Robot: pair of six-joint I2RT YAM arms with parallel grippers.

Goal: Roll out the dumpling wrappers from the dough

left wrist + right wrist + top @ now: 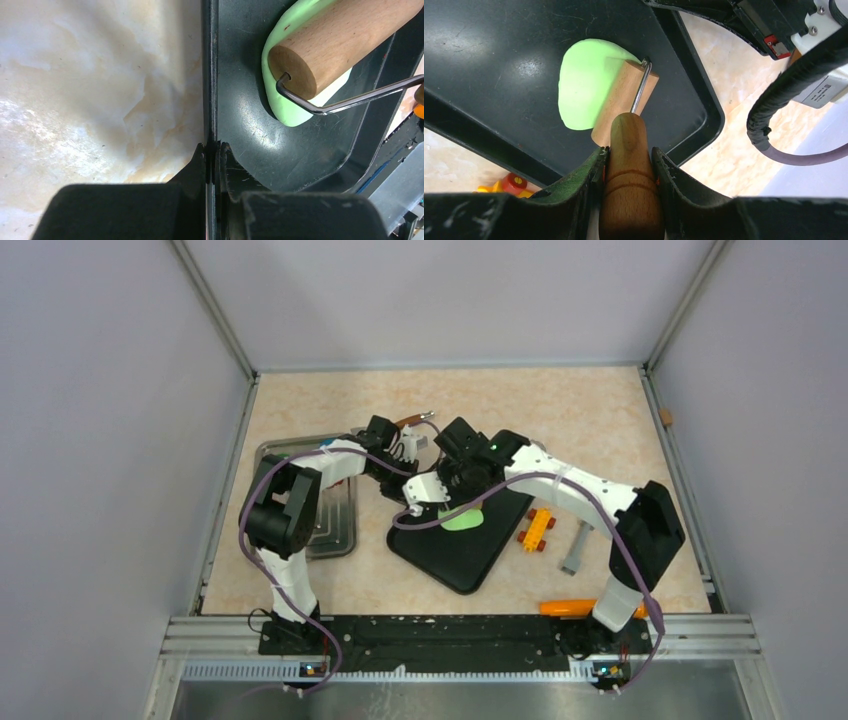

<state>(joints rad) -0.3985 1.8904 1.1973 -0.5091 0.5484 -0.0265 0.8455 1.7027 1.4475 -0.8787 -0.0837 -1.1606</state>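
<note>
The lime-green dough [584, 90] lies as a flattened blob on the black tray [484, 45]; it also shows in the top view [463, 519] and the left wrist view [285, 107]. My right gripper [630, 157] is shut on the wooden handle of a small rolling pin [624, 102], whose roller rests on the dough's right side. My left gripper [213, 150] is shut on the black tray's rim [212, 75] at its left side. No round dumpling wrappers show.
A metal tray [335, 525] lies at the left. An orange-yellow toy block [537, 529], a grey flat piece [576, 548] and an orange tool [566, 607] lie right of the black tray. A wooden-handled tool [412, 421] lies behind the grippers.
</note>
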